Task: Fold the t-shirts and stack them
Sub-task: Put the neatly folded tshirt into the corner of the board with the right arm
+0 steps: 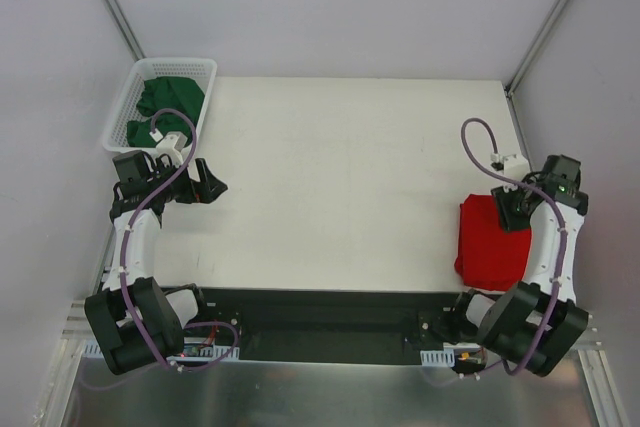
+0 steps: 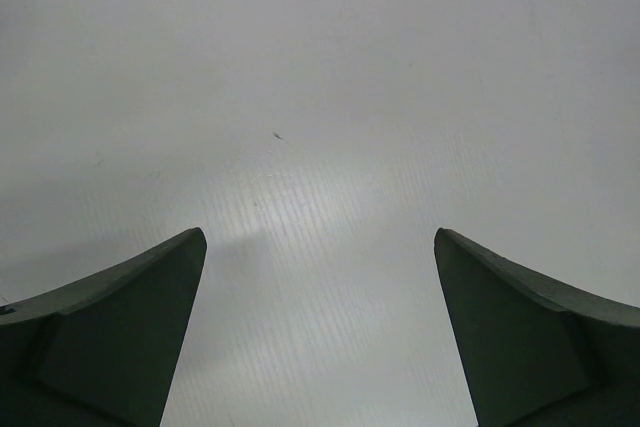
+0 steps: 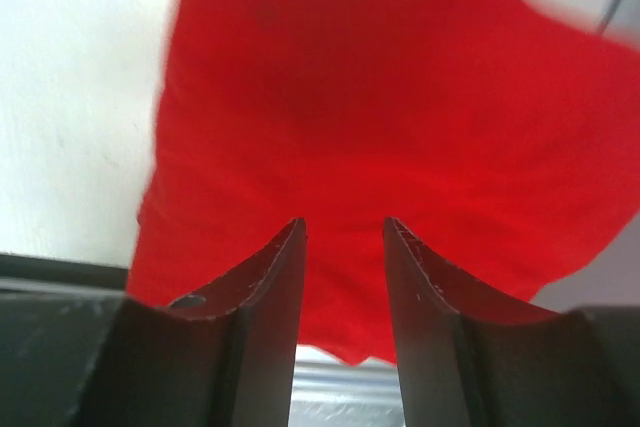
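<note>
A bright red t-shirt [image 1: 485, 247] lies folded at the table's right edge, close to the front. My right gripper [image 1: 512, 212] hovers over its far part. In the right wrist view the red t-shirt [image 3: 400, 97] fills most of the frame, and the right gripper [image 3: 343, 222] has its fingers a narrow gap apart with nothing pinched between them. Dark green t-shirts [image 1: 165, 107] lie bunched in the white basket [image 1: 180, 63] at the far left. My left gripper [image 1: 212, 187] is open just in front of the basket. In its wrist view the left gripper [image 2: 320, 235] stands wide over bare table.
The white table [image 1: 340, 177] runs between the two arms. Its black front rail [image 1: 320, 302] lies near the arm bases. Grey walls with metal posts close in the back and sides.
</note>
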You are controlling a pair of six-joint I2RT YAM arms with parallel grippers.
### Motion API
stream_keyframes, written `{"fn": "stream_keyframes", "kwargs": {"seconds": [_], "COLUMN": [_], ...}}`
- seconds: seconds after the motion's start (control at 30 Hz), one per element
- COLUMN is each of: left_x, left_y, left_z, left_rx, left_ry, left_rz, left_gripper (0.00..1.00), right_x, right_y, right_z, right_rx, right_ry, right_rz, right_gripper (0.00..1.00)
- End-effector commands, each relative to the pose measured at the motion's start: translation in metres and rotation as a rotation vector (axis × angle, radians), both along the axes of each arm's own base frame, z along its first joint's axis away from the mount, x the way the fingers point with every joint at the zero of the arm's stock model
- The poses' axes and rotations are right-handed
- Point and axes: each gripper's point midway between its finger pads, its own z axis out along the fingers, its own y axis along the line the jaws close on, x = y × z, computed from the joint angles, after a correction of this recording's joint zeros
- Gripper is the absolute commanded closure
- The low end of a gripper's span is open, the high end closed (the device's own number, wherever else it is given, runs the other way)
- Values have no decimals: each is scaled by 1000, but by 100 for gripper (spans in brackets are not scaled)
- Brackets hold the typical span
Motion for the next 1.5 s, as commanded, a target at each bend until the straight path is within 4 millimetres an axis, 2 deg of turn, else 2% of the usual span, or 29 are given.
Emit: {"fn": "stream_keyframes", "kwargs": {"seconds": [0.0, 0.13, 0.37, 0.5, 0.67, 0.9, 1.07, 1.23, 1.3, 1.37, 1.4, 1.47], "left_x": [-1, -1, -1, -2, 0, 2, 0, 0, 1, 0, 0, 0], "left_y": [-4, -4, -4, -4, -5, -6, -5, -5, -5, -4, -4, -4], "left_z": [7, 7, 12, 11, 9, 12, 10, 9, 11, 11, 12, 12], "left_rx": [0, 1, 1, 4, -11, -26, -18, -18, -16, -9, -1, -3], "left_ry": [-50, -52, -66, -63, -51, -48, -49, -43, -48, -52, -60, -59], "left_rz": [-43, -43, -42, -39, -43, -46, -42, -43, -38, -38, -36, -37], "left_gripper": [1, 1, 1, 1, 1, 1, 1, 1, 1, 1, 1, 1], "right_x": [-45, -58, -65, -81, -89, -87, -95, -100, -101, -100, -90, -84], "right_y": [-22, -34, -61, -78, -92, -97, -98, -101, -104, -101, -111, -107], "right_z": [-30, -42, -25, -28, -32, -60, -89, -98, -86, -62, -28, 4], "right_rx": [14, 83, 85, 79, 123, 169, 185, 168, 150, 149, 79, 61], "right_ry": [130, 142, 121, 131, 127, 139, 206, 231, 223, 190, 105, 42], "right_rz": [-49, -109, -176, -219, -260, -267, -266, -264, -268, -260, -263, -268], "right_gripper": [60, 60, 60, 60, 60, 60, 60, 60, 60, 60, 59, 59]}}
